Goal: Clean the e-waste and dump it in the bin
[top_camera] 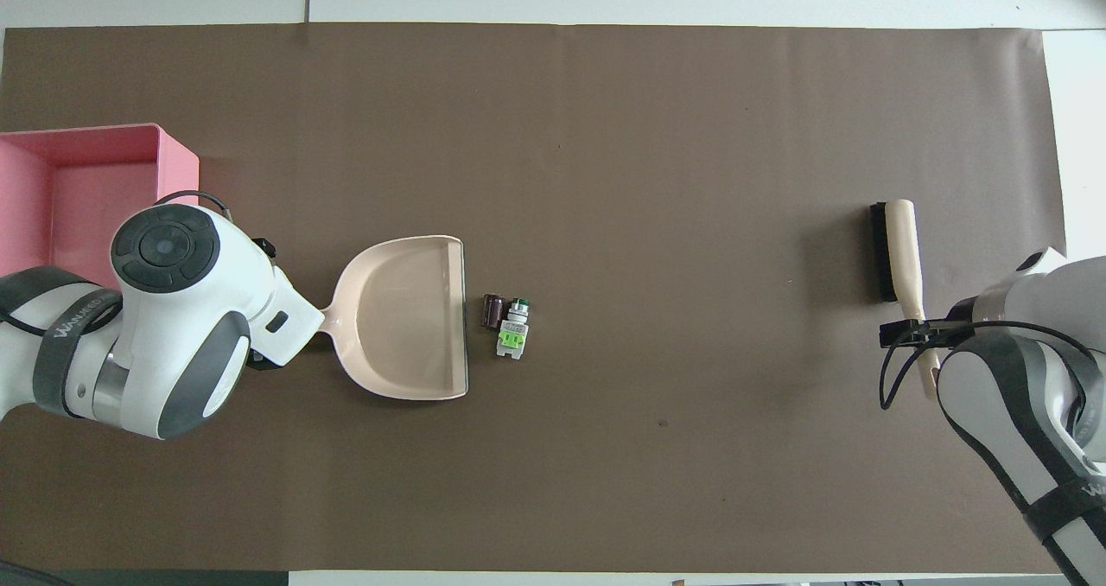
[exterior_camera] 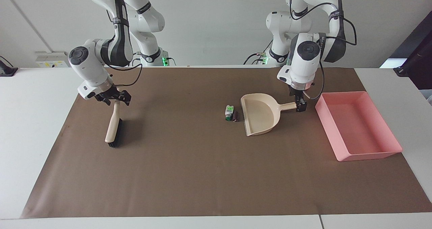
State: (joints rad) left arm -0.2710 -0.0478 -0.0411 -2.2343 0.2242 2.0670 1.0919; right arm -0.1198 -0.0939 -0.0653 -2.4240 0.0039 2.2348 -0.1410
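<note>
Brown paper (exterior_camera: 202,175) covers most of the white table (exterior_camera: 33,121), and all the things lie on it.

Closest to the robots are the two grippers. The right gripper (exterior_camera: 114,99) is low at the top end of the handle of the brush (exterior_camera: 113,127), at the right arm's end of the table. Its jaws stand open on either side of the handle, and the brush lies flat on the paper with its black bristles to one side. The left gripper (exterior_camera: 300,106) is coming down above the handle of the beige dustpan (exterior_camera: 261,116). Its jaws are open, not yet pressed on the handle.

A little farther from the robots lies the e-waste. The dark cylinder (exterior_camera: 235,116) is just beside the open edge of the dustpan, and the white-and-green piece (exterior_camera: 229,111) is against it, on the side toward the right arm's end. Both rest on the paper, outside the dustpan.

The pink bin (exterior_camera: 369,154) stands at the left arm's end, apart from the dustpan handle, and reaches farthest from the robots.

Each arm carries a dark band with small white lettering, which I cannot read. The marking on the white-and-green piece is also too small to read.
</note>
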